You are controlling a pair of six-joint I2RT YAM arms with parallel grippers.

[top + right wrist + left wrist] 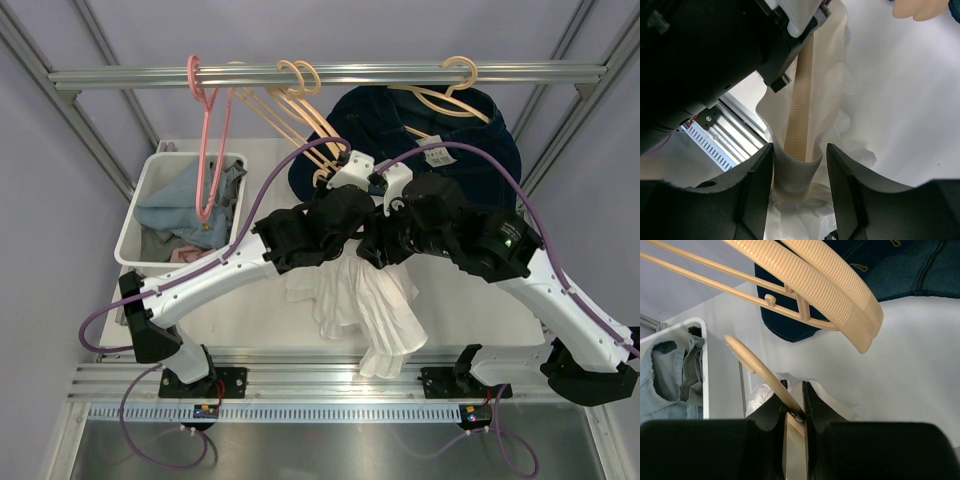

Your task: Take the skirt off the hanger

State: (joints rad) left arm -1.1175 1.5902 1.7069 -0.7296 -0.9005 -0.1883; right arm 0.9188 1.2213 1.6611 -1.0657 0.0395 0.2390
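Right wrist view: my right pincer (800,150) is spread around the white skirt (832,75) on the hanger (802,90). My left pincer (795,390) pinches the hanger. I should hold steady and pull the cloth off slowly.

The right gripper (800,150) fills the six o'clock edge, and its two black fingers (757,190) stand apart. Between them a cream ribbed plastic hanger (801,110) runs up toward twelve o'clock, wrapped in the thin white fabric skirt (840,100). The cloth lies close to the seven o'clock finger and clear of the other. The left arm's black body (705,55) covers ten o'clock. A ridged aluminium rail (725,137) shows at eight o'clock, and the white table (910,100) at three.
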